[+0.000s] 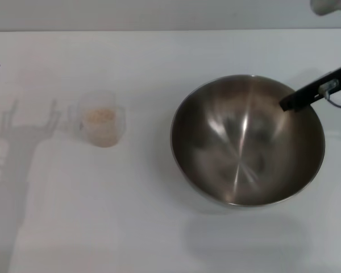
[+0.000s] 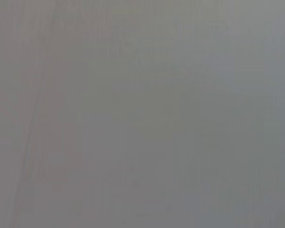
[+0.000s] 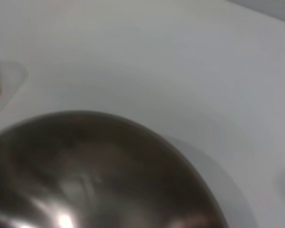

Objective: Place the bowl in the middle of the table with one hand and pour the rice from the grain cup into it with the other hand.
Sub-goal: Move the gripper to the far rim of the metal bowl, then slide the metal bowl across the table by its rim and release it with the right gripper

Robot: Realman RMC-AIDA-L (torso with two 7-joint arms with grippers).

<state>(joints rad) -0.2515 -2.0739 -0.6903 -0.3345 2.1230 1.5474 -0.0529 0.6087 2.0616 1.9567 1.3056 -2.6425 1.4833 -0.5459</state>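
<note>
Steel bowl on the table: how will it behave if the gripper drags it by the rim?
The large round stainless-steel mixing bowl looks rigid, so it should slide as one piece on the plain white table. Its rounded base may let it rock or tip toward the right gripper at its far-right rim. The polished metal is probably slippery to hold.
</note>
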